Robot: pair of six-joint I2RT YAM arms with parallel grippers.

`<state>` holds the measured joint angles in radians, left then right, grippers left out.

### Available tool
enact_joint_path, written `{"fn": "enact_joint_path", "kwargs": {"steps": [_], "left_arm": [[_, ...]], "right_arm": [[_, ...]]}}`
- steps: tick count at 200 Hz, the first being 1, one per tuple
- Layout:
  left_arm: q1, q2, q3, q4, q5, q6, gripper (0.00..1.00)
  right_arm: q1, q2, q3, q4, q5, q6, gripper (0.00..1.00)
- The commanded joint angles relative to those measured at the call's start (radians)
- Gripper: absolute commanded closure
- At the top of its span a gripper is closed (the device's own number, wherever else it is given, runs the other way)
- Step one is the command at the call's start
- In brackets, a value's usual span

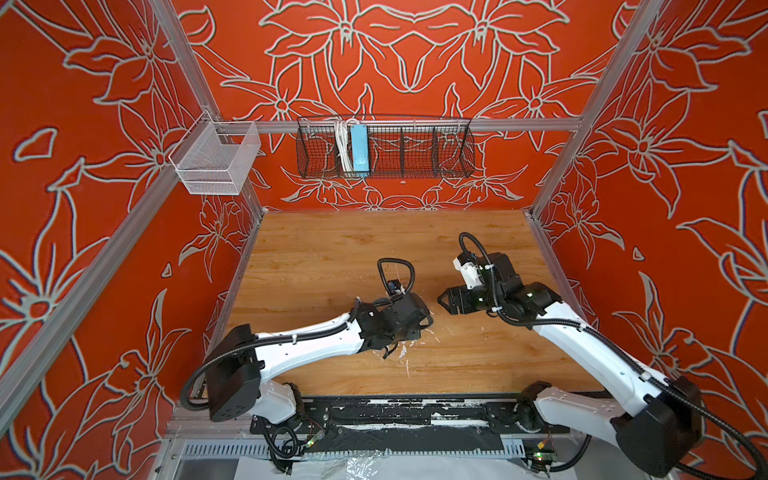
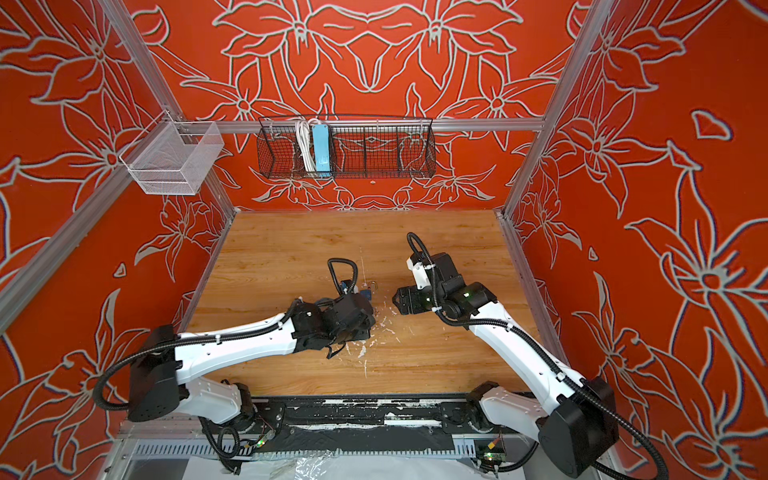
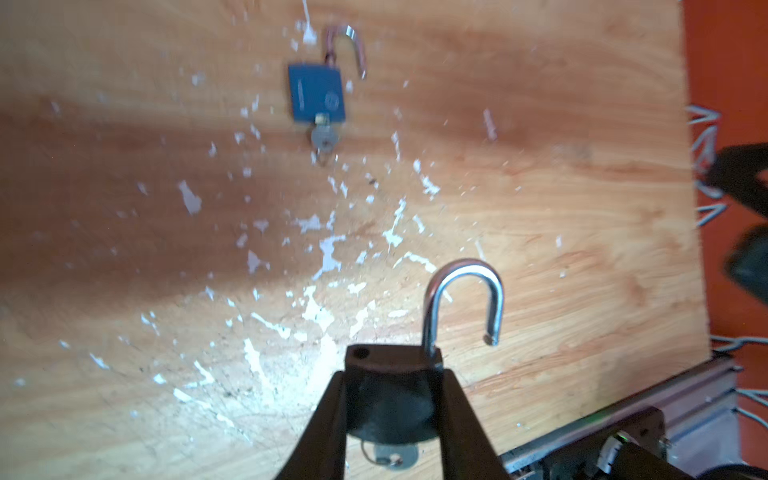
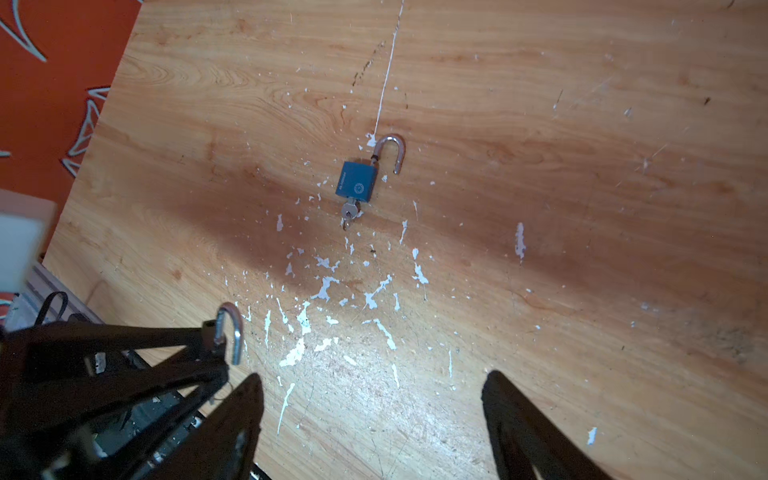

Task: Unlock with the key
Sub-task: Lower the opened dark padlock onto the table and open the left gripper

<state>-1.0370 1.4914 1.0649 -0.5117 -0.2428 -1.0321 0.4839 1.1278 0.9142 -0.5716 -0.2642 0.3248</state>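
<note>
Held: dark padlock (image 3: 386, 399), clenched in left gripper (image 3: 392, 376). Its shackle (image 3: 469, 270) is swung open and points ahead of the fingers; key (image 3: 392, 457) sits in the opposite end, back toward the wrist. The right gripper (image 4: 374, 376) is spread wide and empty, close by at about 3 o'clock of the left one in both top views. A blue padlock (image 2: 367, 294) lies flat on the table (image 2: 291, 249) at 12 o'clock, long axis 12–6, also open. Held lock looks unlocked; set-down probably next.
</note>
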Motion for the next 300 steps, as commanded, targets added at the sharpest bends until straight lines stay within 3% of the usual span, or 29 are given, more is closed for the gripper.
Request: {"fn": "enact_joint_path", "kwargs": {"steps": [1,100,240,300], "left_arm": [[-0.005,0.069,0.043,-0.077,-0.010,-0.087,1.00],[0.027,0.328,0.135,-0.102,0.076,-0.072,1.00],[0.052,0.441,0.198,-0.223,0.094,-0.078,1.00],[0.052,0.424,0.212,-0.231,0.098,-0.093,0.73]], "right_arm": [[-0.022,-0.027,-0.045,0.049,-0.012,0.052,0.16],[-0.140,-0.069,-0.187,0.141,-0.067,0.102,0.14],[-0.177,-0.059,-0.203,0.189,-0.120,0.117,0.14],[-0.182,-0.054,-0.219,0.214,-0.134,0.129,0.14]]}}
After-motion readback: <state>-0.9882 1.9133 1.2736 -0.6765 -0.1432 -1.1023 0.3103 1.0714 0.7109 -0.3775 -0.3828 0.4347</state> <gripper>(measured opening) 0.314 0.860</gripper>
